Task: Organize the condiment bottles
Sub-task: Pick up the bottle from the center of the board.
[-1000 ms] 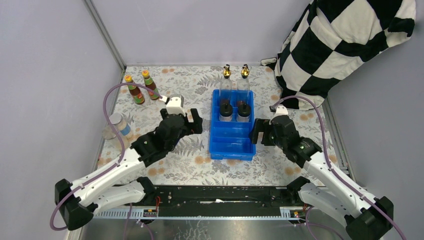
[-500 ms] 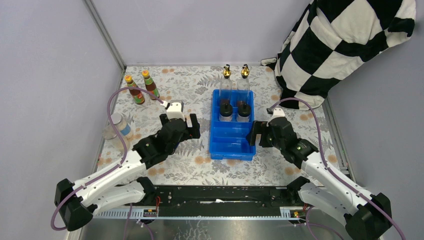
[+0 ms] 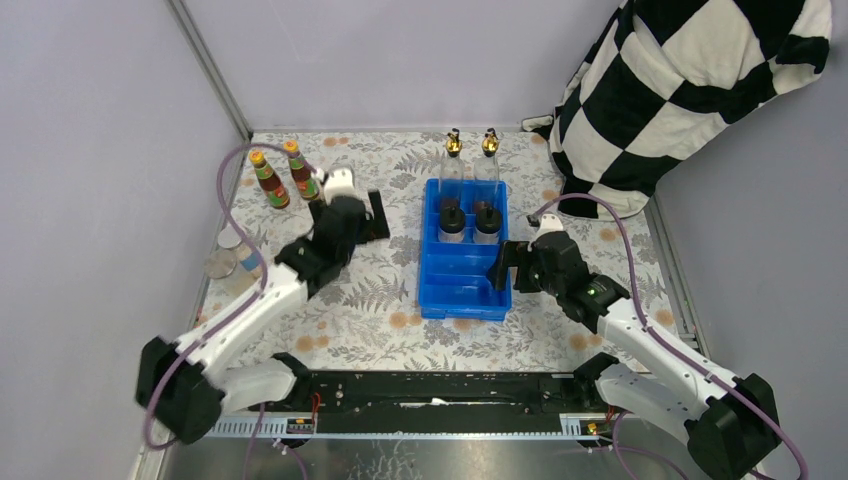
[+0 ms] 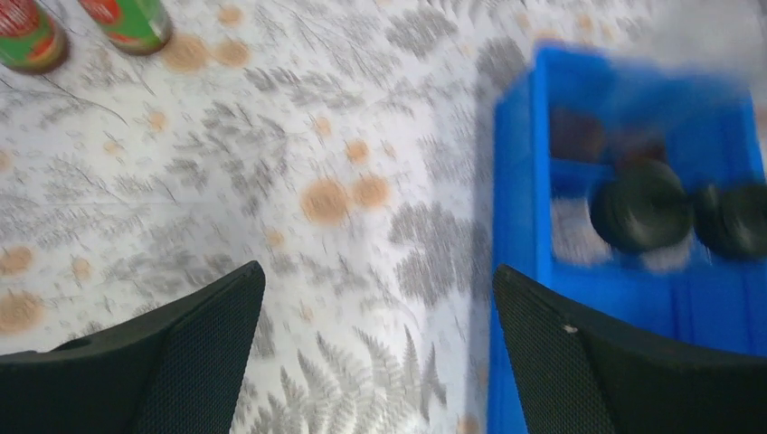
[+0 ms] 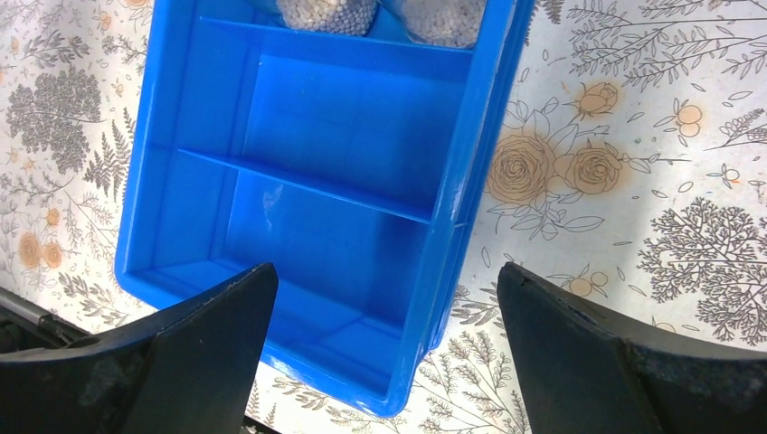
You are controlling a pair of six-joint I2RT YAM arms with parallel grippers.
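We see both end effectors released: left end effector (image 4: 375, 298) near two slim orange-capped dark sauce bottles (image 3: 268, 178); right end effector (image 5: 387, 282) over the blue plastic divided tray (image 3: 462, 298) holding two squat black-capped pale bottles (image 3: 452, 222).

You have the tray (image 3: 462, 295) at the middle of the table (image 3: 385, 300), two capped bottles (image 3: 452, 222) side by side in a compartment toward its far end, two spouted bottles (image 3: 453, 150) just behind them, two sauce bottles (image 3: 268, 182) at the far left, and the jars (image 3: 238, 252) nearer you along the left edge.
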